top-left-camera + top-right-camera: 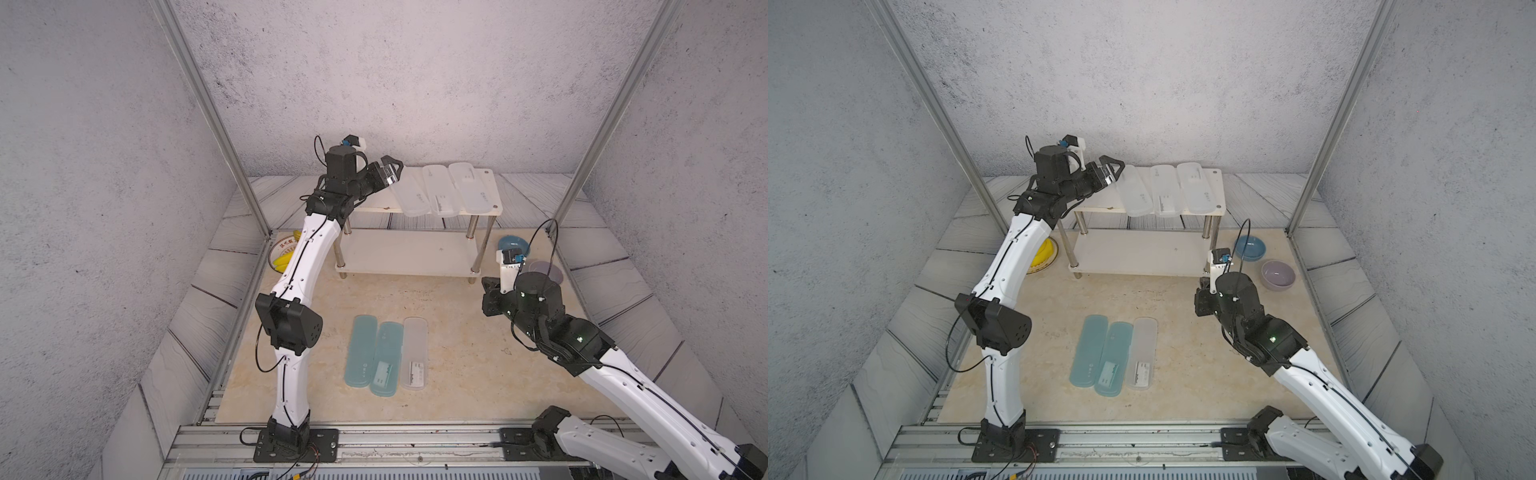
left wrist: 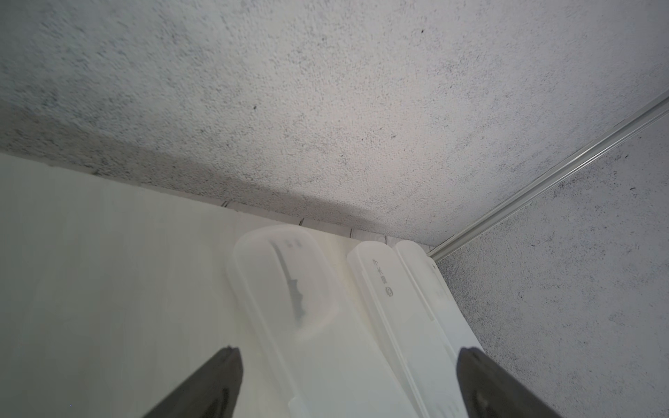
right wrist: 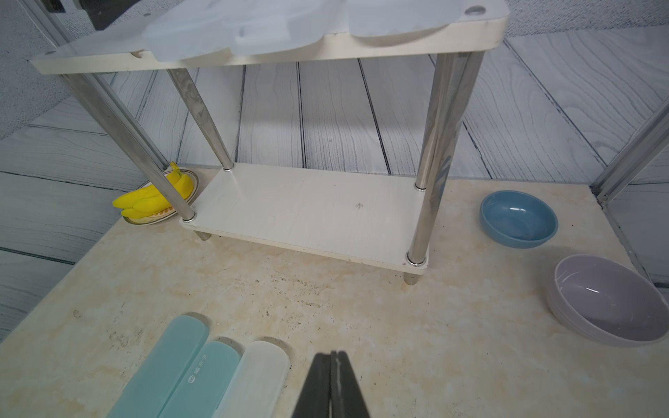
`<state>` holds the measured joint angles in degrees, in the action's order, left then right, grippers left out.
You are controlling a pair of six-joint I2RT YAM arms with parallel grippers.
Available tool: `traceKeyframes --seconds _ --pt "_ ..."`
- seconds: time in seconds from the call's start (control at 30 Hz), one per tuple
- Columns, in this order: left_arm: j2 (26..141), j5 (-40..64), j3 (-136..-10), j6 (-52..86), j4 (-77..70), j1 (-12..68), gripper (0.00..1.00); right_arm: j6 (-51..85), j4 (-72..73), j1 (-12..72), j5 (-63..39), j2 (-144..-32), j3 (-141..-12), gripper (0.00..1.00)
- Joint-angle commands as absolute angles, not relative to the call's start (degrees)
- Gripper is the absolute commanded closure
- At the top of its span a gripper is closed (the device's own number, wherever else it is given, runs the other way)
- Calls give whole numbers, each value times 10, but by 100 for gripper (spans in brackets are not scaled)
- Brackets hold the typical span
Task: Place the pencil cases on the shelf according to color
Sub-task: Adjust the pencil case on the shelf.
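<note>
Bench [image 1: 465,374] of mottled beige stone, with grey speckled walls [image 1: 415,83] around, carries your shelf [image 1: 374,206]. Three frosted cases [image 1: 438,191] lie on its top board, and two teal cases [image 1: 374,357] and one frosted case [image 1: 414,353] lie side by side on the bench. Your left end effector [image 1: 394,168] hangs spread and empty over the top board's left end; your right end effector [image 3: 331,362], pressed together, hovers above the bench.

Bright even light, soft shadows, blurred close-up wrist views

Lower board [image 3: 307,213] lies open between metal posts [image 3: 440,119]; three white cases [image 1: 438,191] crowd the upper board [image 1: 376,205].
</note>
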<state>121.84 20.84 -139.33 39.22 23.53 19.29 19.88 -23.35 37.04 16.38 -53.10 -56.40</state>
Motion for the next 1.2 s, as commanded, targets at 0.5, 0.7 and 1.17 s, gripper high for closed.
traceKeyframes --seconds 0.5,0.7,1.17 --pt "1320 275 -1460 503 99 194 1 212 -223 370 163 -511 -539 90" --pt "1328 287 -1460 524 82 206 1 218 -213 370 160 -513 -529 90" --pt "1331 297 -1461 544 57 237 1 223 -207 370 153 -516 -524 90"
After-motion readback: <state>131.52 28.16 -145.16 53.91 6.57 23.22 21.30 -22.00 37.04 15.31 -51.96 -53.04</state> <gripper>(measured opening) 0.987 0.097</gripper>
